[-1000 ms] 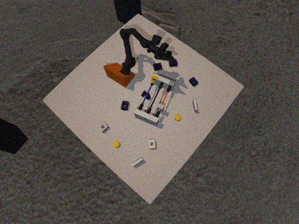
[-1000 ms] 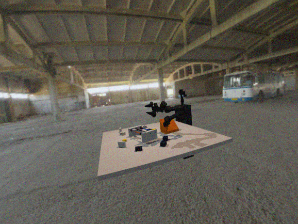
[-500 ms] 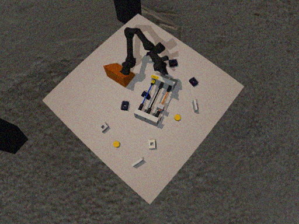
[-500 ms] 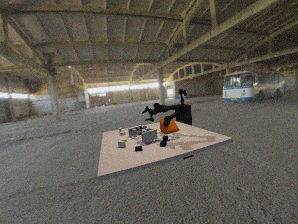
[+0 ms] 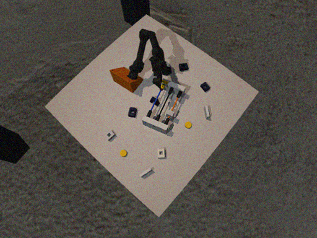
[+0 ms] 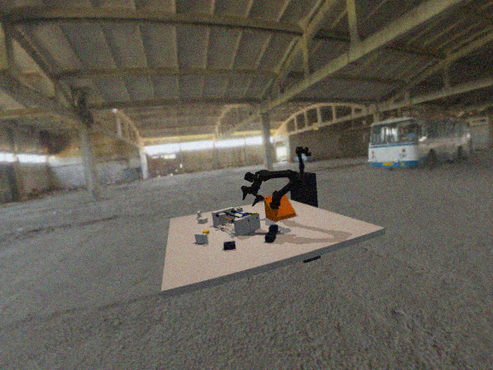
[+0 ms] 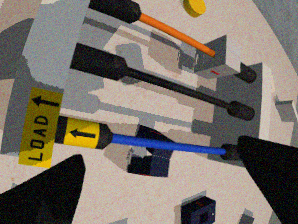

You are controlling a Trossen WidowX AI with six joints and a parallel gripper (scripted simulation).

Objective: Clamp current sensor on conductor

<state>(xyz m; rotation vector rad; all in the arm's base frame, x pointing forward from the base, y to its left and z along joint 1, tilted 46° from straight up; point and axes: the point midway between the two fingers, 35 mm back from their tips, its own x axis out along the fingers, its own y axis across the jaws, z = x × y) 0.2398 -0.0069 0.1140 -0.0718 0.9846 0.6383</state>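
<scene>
Black pincer [image 7: 156, 185] spread apart, empty, tips in view; dark sensor [image 7: 149, 160] half hidden under blue conductor [image 7: 166, 144] beside LOAD marker [image 7: 39, 127].

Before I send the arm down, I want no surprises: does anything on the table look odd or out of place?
Nothing looks broken or spilled. The open gripper hangs empty above the blue wire by the yellow LOAD tag. A dark blue block sits right under that wire, and small blocks and yellow discs lie scattered loose around the wire holder.

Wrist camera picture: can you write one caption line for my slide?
Open gripper hovering over three conductors, its empty fingers framing the blue conductor beside the yellow LOAD marker.
</scene>
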